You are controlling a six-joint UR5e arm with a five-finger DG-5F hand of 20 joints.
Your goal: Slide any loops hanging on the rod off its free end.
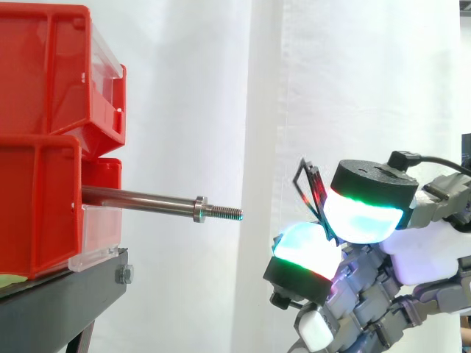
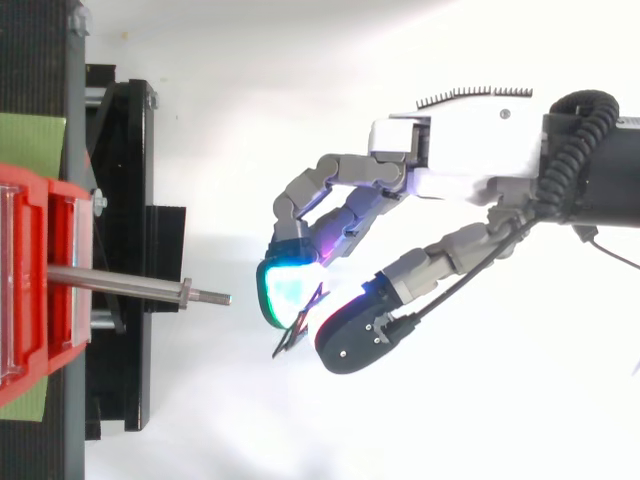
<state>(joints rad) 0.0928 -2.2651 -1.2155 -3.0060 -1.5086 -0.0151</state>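
Seen from the side, pinching a thin dark loop [image 1: 310,188] between the glowing pads [image 1: 364,217] of the hand [image 1: 427,246], well clear of the threaded free end of the bare rod [image 1: 140,198]. Best to keep that pinch firm and draw straight back along the rod's line, so as not to drop it. Seen from above, holding the same loop [image 2: 298,330] near the rod's tip but apart from it: small, wiry, slightly bent, with red bins [image 2: 30,215] at the rod's root.
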